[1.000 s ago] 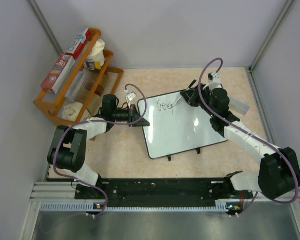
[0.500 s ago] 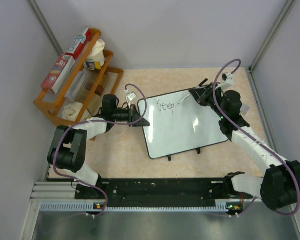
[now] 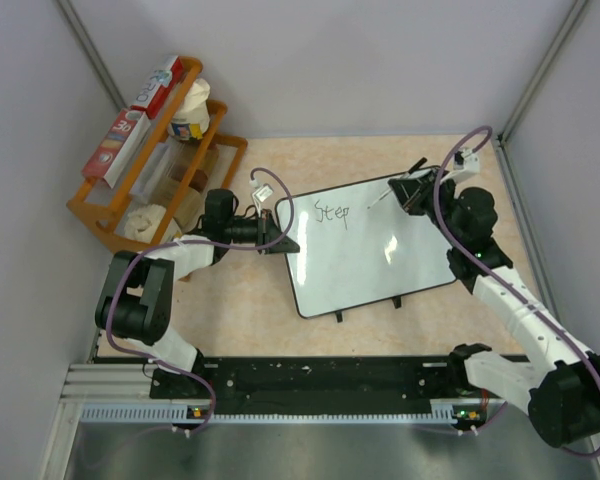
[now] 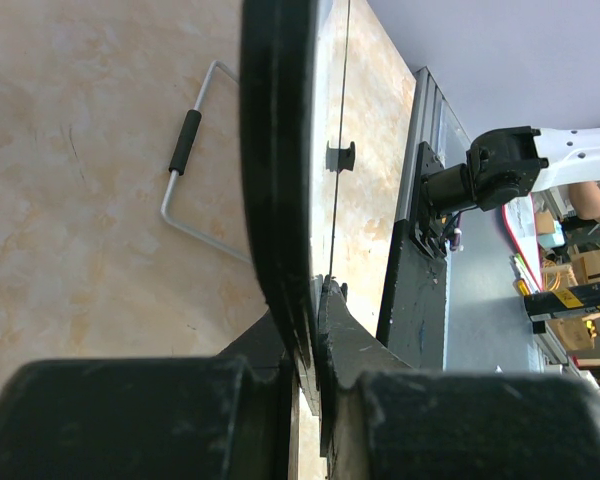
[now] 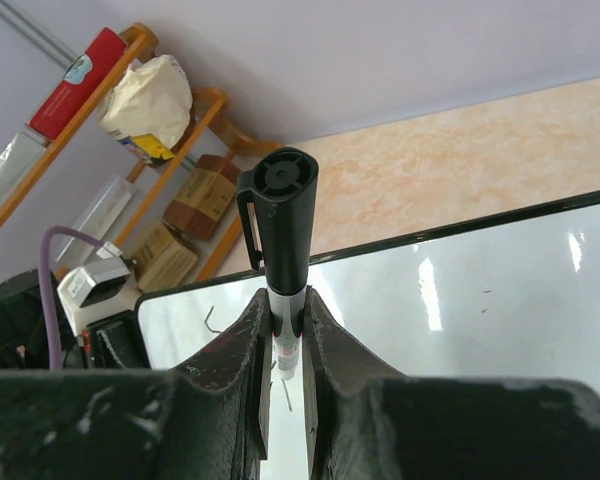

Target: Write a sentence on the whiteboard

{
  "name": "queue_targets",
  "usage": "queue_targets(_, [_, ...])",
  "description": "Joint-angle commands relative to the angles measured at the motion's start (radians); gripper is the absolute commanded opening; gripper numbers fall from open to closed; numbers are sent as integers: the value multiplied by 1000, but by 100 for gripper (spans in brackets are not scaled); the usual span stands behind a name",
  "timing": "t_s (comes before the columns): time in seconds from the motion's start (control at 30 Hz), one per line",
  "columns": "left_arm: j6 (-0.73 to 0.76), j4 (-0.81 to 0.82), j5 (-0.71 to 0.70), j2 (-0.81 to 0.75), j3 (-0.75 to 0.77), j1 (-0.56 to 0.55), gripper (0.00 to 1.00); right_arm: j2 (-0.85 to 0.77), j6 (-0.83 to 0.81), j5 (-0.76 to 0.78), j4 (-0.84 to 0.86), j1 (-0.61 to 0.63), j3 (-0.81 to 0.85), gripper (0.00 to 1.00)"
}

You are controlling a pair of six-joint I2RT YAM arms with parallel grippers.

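Note:
The whiteboard (image 3: 370, 255) lies tilted in the middle of the table, its small black clips on the near edge. Of the sentence, the one word "Step" (image 3: 332, 212) shows near the board's far left corner. My left gripper (image 3: 280, 240) is shut on the board's left edge. In the left wrist view that rim (image 4: 280, 150) runs straight into the gripper (image 4: 315, 330). My right gripper (image 3: 405, 190) is shut on a black marker (image 3: 380, 197) over the board's far edge, its tip just right of the word. In the right wrist view the marker (image 5: 285, 220) stands between the jaws of the gripper (image 5: 285, 335), above the whiteboard (image 5: 480, 290).
An orange rack (image 3: 92, 215) with boxes and bags stands at the back left. Grey walls close in the table on three sides. A black rail (image 3: 310, 380) carries the arm bases at the near edge. A wire stand (image 4: 185, 170) sticks out under the board.
My right arm has moved a little up and to the right with the marker, from over the end of "Step" to just right of the word. Left arm and board have not moved.

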Motion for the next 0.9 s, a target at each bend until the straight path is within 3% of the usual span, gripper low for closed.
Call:
queue_targets(0.0, [257,-67,-162,43,-44,-48,0,-11,-54,30,2,-6,-2,0])
queue_targets(0.57, [257,-64,-164,42,-47,-50,0,115,-28,10,78,-4,72,0])
queue_targets(0.87, [255,-64,-162,46,-45,-50,0,75,-82,72,126,39,40,0])
